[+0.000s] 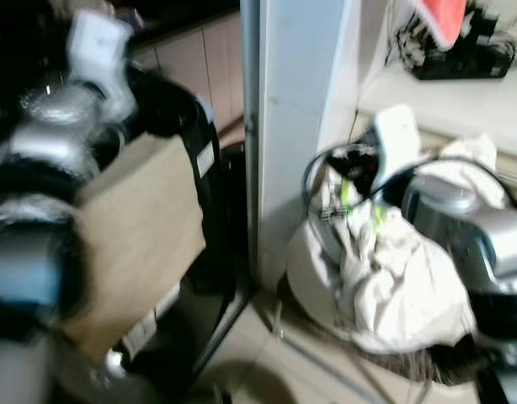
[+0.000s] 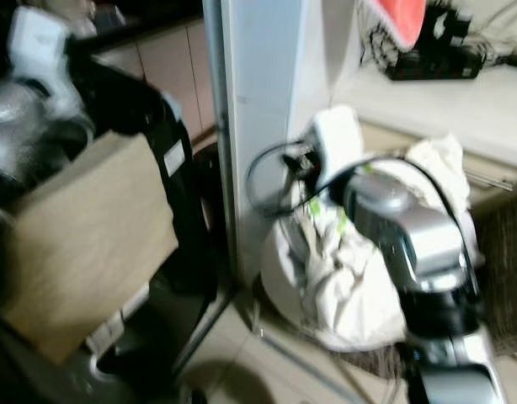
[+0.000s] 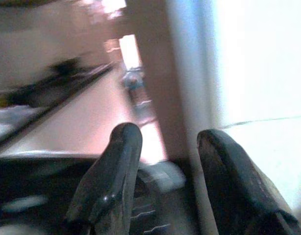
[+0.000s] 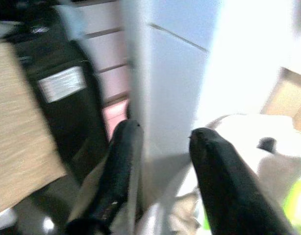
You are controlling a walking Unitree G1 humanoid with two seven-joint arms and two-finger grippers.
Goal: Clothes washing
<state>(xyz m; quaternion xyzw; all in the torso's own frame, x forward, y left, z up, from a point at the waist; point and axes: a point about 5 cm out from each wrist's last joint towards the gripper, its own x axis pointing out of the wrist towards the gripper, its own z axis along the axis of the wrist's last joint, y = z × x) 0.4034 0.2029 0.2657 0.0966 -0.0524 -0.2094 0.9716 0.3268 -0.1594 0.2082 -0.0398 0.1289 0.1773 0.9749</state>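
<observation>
While the views blur, my right claw point(image 4: 160, 161) hangs unclenched, black fingers point(image 4: 116, 176) apart, just over the heap of pale laundry point(image 1: 385, 278) on a chair beside the white pillar point(image 1: 296, 126). My left claw point(image 3: 165, 171) is likewise released, empty. Laundry looks soft, light, floppy; I'd pinch a raised fold near the top, expecting it to drag neighbours along.

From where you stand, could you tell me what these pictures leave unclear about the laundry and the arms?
- White laundry pile: blurred in the eye views; the right arm covers its right side, so single garments cannot be told apart.
- Brown panel: blurred; material unclear.
- Red item: cut off by the top edge.
- Left gripper: jaws apart; blurred surroundings.
</observation>
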